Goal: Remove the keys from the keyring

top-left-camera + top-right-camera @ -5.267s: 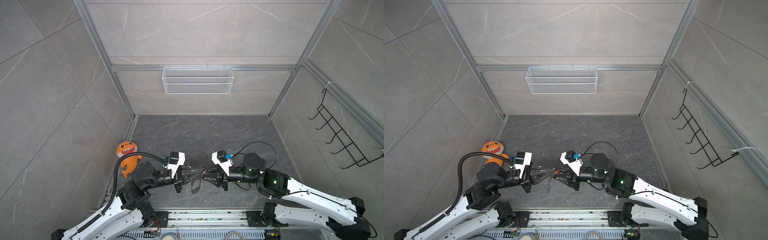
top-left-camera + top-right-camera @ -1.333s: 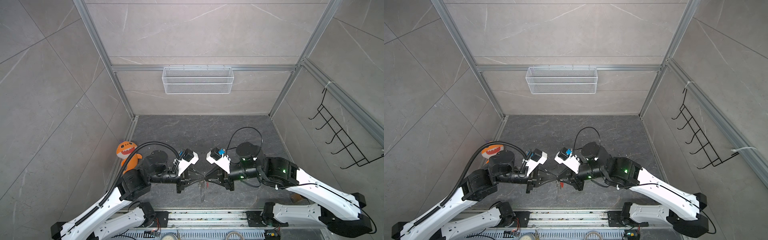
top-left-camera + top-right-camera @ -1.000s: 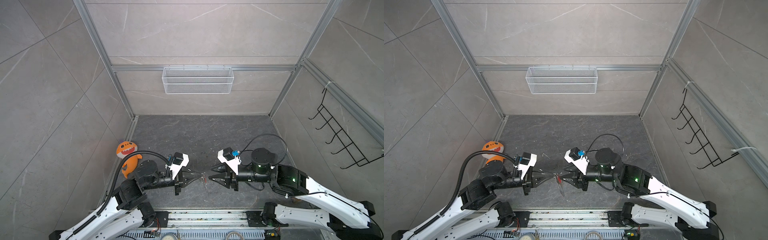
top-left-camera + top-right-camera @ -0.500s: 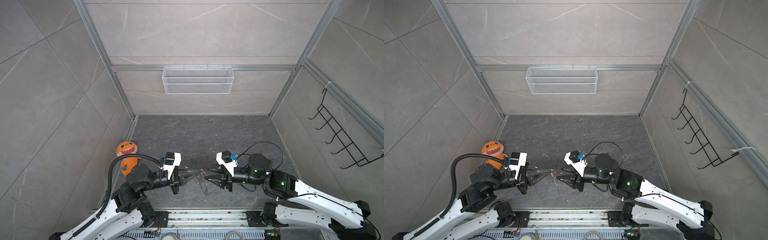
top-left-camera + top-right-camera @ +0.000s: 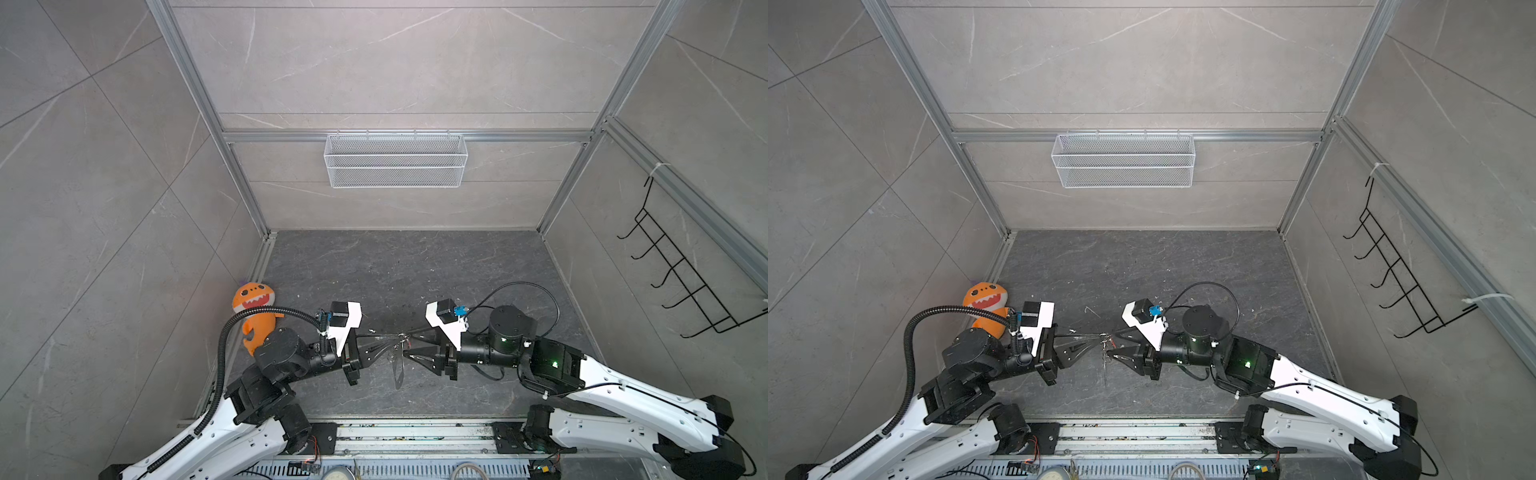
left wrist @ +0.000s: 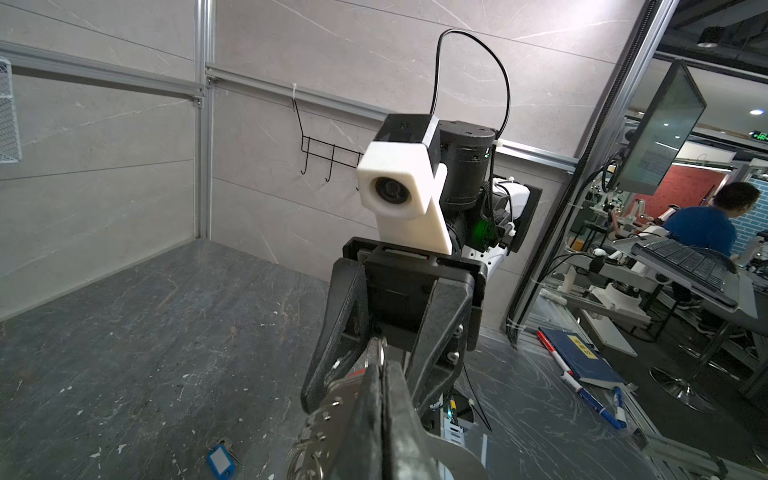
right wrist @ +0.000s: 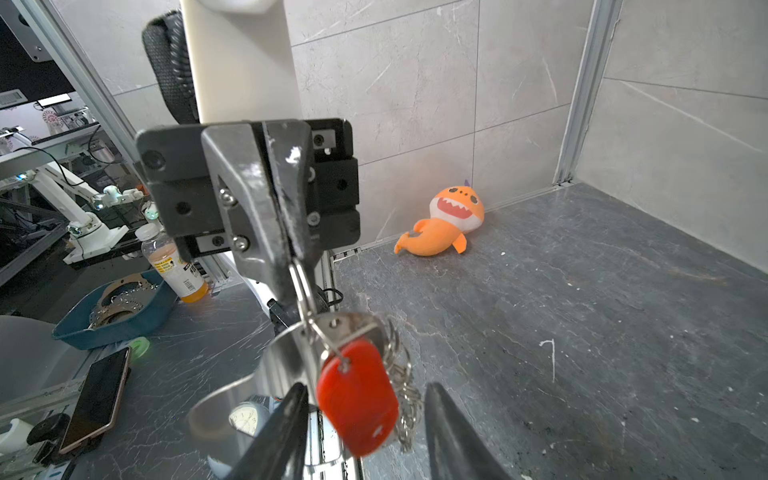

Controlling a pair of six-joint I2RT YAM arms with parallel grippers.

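1. I count two arms, two grippers, two keys, one keyring, one orange toy shark [image 5: 253, 305], one wire basket [image 5: 395, 160] and one black hook rack [image 5: 681, 282].
2. The left gripper [image 7: 297, 266] is squeezed tight on the thin ring of the keyring [image 7: 278, 365] and holds it up in the air.
3. The red-tag key [image 7: 357, 399] hangs on that ring, beside the shiny fob and the little chain.
4. The right gripper [image 7: 363, 395] has its fingers [image 7: 286, 432] apart, one on each side of the red tag. It is not pinching it.
5. The blue-tag key [image 6: 220, 459] lies flat on the floor [image 5: 395, 270], off the ring. I cannot tell which spot that is in the top views.
6. In both top views the grippers meet tip to tip near the middle of the floor. The arm bases fill the 6 o'clock edge.
7. The toy lies by the wall at 9 o'clock. The basket hangs at 12 o'clock and the rack at 3 o'clock. The floor toward 12 o'clock is wide, up to the back wall.
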